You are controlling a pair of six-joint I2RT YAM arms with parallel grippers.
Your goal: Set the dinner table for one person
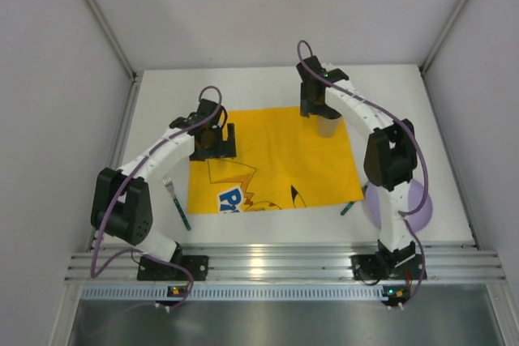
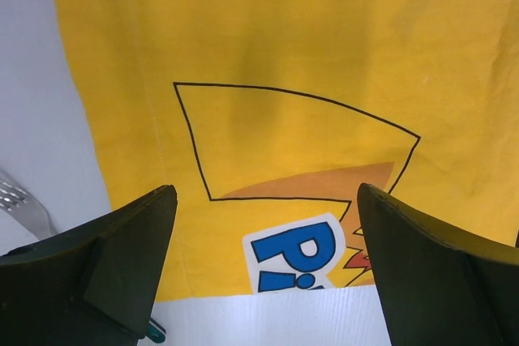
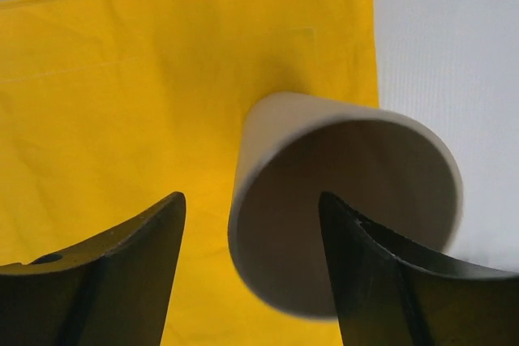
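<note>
The dinner table (image 1: pixel 162 103) is a flat white top. On it lies a yellow cartoon mat (image 1: pixel 276 160). A beige cup (image 1: pixel 328 126) stands upright on the mat's far right corner. My right gripper (image 1: pixel 318 111) hovers over the cup. In the right wrist view that gripper (image 3: pixel 251 196) is open: one finger reaches inside the cup (image 3: pixel 365 176), the other stands well clear on the outside, over the mat (image 3: pixel 122 79). My left gripper (image 1: pixel 213 147) is open above the mat's left part (image 2: pixel 284 38), and nothing lies between its fingers (image 2: pixel 130 257).
A fork (image 1: pixel 174 200) with a teal handle lies on the table left of the mat. A second teal-handled utensil (image 1: pixel 349 208) lies off the mat's near right corner. A lilac plate (image 1: pixel 418 204) sits behind the right arm. A ribbed silver rail (image 1: pixel 268 265) runs along the near edge.
</note>
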